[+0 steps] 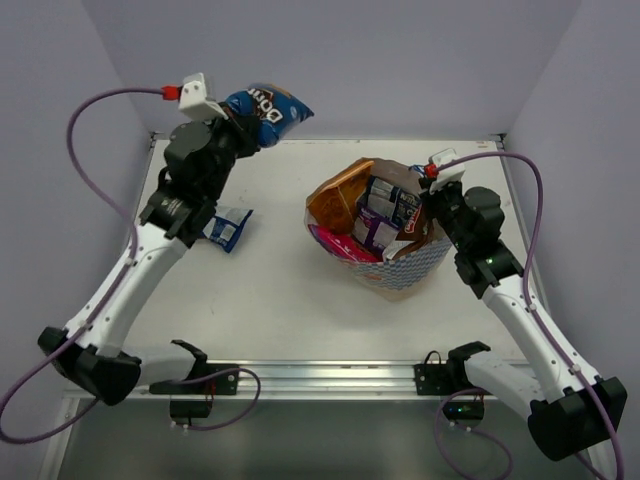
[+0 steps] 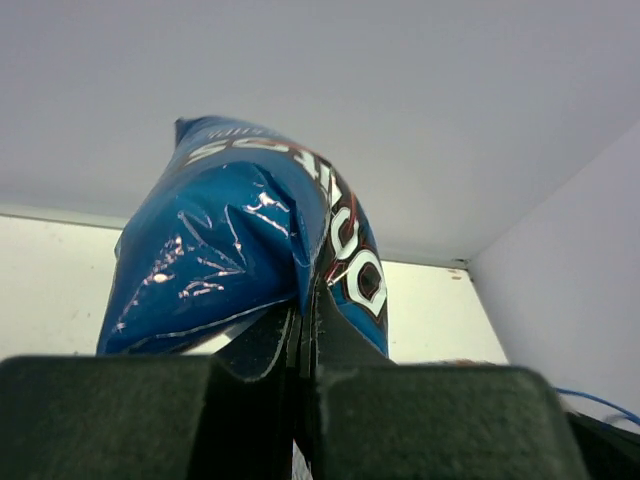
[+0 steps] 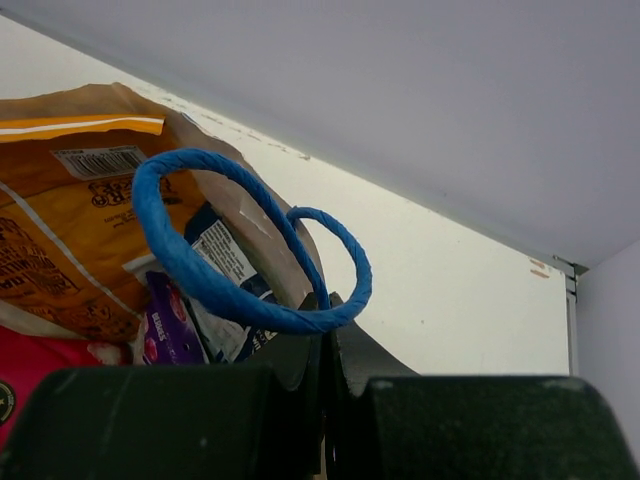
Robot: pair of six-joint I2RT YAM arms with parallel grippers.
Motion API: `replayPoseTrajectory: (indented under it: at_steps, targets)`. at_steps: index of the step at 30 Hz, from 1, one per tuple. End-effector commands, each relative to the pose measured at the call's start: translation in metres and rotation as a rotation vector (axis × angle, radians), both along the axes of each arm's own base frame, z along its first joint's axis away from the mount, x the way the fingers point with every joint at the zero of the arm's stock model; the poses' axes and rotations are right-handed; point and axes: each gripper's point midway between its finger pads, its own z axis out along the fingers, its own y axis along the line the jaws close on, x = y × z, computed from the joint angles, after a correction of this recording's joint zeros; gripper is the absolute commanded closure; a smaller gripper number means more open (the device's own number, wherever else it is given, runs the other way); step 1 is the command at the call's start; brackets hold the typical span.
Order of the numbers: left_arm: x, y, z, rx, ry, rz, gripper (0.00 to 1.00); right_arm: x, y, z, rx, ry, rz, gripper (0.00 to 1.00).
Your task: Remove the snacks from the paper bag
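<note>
- Snacks (image 1: 362,218): most sit in the bag (image 1: 405,268); one is held in the air and one lies on the surface (image 1: 280,300).
- Blue packet (image 2: 235,240): 1. Clamped at its lower edge in the left end effector (image 2: 308,325), lifted clear of the surface, well left of the bag and beyond it.
- Loose packet (image 1: 228,228): 1, blue and white, flat on the surface left of the bag.
- Chips bag (image 1: 342,195): 1, orange-brown, standing in the bag at its far left side.
- White-blue packet (image 1: 392,203): 1, in the bag beside the chips bag.
- Purple packet (image 1: 372,230): 1, in the bag, middle.
- Pink packet (image 1: 335,243): 1, in the bag, near left side.
- Brown packet: 1, in the bag, right side.
- Total snacks in sight: 7. More may lie hidden lower in the bag.
- Bag: 1, checkered, upright and open. Cord handles (image 3: 250,255): 2 loops.
- Right end effector (image 3: 325,320): clenched on the bag's right rim, by the handles.
- Step in hand, as judged: setting the blue packet down left of the bag.
- Handling advice: lower it close to the surface before letting go, and land it beside the loose packet, not on it. The right arm should hold the rim steady so the mouth stays wide.
</note>
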Motion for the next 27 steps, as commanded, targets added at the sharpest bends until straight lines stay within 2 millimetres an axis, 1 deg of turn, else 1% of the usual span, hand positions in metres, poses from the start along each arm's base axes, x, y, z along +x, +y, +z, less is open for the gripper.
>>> replayPoseTrajectory:
  at_steps: [1, 2, 3, 4, 5, 6, 7, 8, 9, 10, 11, 12, 13, 14, 16, 17, 19, 20, 22, 23, 24, 25, 26, 27]
  targets:
    - [0.056, -0.013, -0.051, -0.050, 0.004, -0.053, 1.00, -0.005, -0.002, 0.026, 0.018, -0.082, 0.002, 1.00]
    - [0.078, -0.011, -0.070, -0.072, 0.025, -0.041, 1.00, -0.005, -0.002, 0.024, 0.016, -0.076, 0.002, 1.00]
    - [0.086, -0.014, -0.083, -0.075, 0.040, -0.056, 1.00, -0.005, -0.002, 0.024, 0.015, -0.075, 0.003, 1.00]
    - [0.095, -0.013, -0.103, -0.079, 0.070, -0.044, 1.00, -0.005, 0.000, 0.024, 0.016, -0.073, 0.009, 1.00]
    - [0.104, -0.011, -0.105, -0.116, 0.044, -0.040, 1.00, -0.006, 0.002, 0.023, 0.016, -0.068, 0.026, 1.00]
    - [0.113, -0.016, -0.123, -0.112, 0.060, -0.062, 1.00, -0.006, 0.003, 0.022, 0.017, -0.066, 0.029, 1.00]
    - [0.117, -0.017, -0.145, -0.109, 0.082, -0.059, 1.00, -0.006, 0.003, 0.022, 0.017, -0.066, 0.031, 1.00]
    - [0.122, -0.018, -0.147, -0.118, 0.054, -0.061, 1.00, -0.006, 0.004, 0.021, 0.016, -0.063, 0.032, 1.00]
    - [0.127, -0.021, -0.167, -0.112, 0.079, -0.065, 1.00, -0.005, 0.004, 0.020, 0.014, -0.061, 0.032, 1.00]
    - [0.126, -0.021, -0.192, -0.112, 0.113, -0.066, 1.00, -0.005, 0.004, 0.019, 0.013, -0.058, 0.034, 1.00]
    - [0.130, -0.023, -0.205, -0.127, 0.108, -0.070, 1.00, -0.005, 0.005, 0.019, 0.011, -0.057, 0.037, 1.00]
    - [0.129, -0.024, -0.220, -0.128, 0.129, -0.083, 1.00, -0.005, 0.005, 0.020, 0.011, -0.060, 0.040, 1.00]
    - [0.125, -0.022, -0.244, -0.125, 0.172, -0.078, 1.00, -0.005, 0.006, 0.019, 0.012, -0.058, 0.045, 1.00]
    - [0.124, -0.021, -0.263, -0.132, 0.217, -0.069, 0.89, -0.006, 0.006, 0.020, 0.008, -0.058, 0.049, 1.00]
    - [0.115, -0.017, -0.281, -0.130, 0.265, -0.054, 0.66, -0.006, 0.007, 0.022, 0.003, -0.057, 0.056, 1.00]
    - [0.103, -0.012, -0.289, -0.131, 0.300, -0.045, 0.43, -0.007, 0.007, 0.021, -0.008, -0.054, 0.057, 1.00]
    - [0.092, -0.005, -0.286, -0.126, 0.313, -0.027, 0.19, -0.006, 0.005, 0.026, -0.011, -0.066, 0.049, 1.00]
    - [0.080, 0.000, -0.276, -0.110, 0.317, -0.024, 0.01, -0.007, 0.004, 0.030, -0.019, -0.077, 0.046, 1.00]
    - [0.072, 0.008, -0.262, -0.076, 0.331, 0.000, 0.00, -0.006, 0.002, 0.038, -0.026, -0.095, 0.036, 1.00]
    - [0.060, 0.012, -0.258, -0.044, 0.374, 0.000, 0.00, -0.006, 0.001, 0.046, -0.035, -0.116, 0.033, 1.00]
    - [0.061, 0.010, -0.233, -0.041, 0.355, -0.014, 0.00, -0.005, -0.001, 0.049, -0.039, -0.122, 0.027, 1.00]
    - [0.057, 0.010, -0.225, -0.024, 0.370, -0.024, 0.00, -0.004, -0.002, 0.051, -0.046, -0.127, 0.019, 1.00]
    - [0.043, 0.011, -0.226, 0.002, 0.436, -0.039, 0.00, -0.004, -0.003, 0.058, -0.053, -0.142, 0.016, 1.00]
    - [0.040, 0.005, -0.201, -0.007, 0.410, -0.074, 0.00, -0.003, -0.003, 0.060, -0.056, -0.148, 0.014, 1.00]
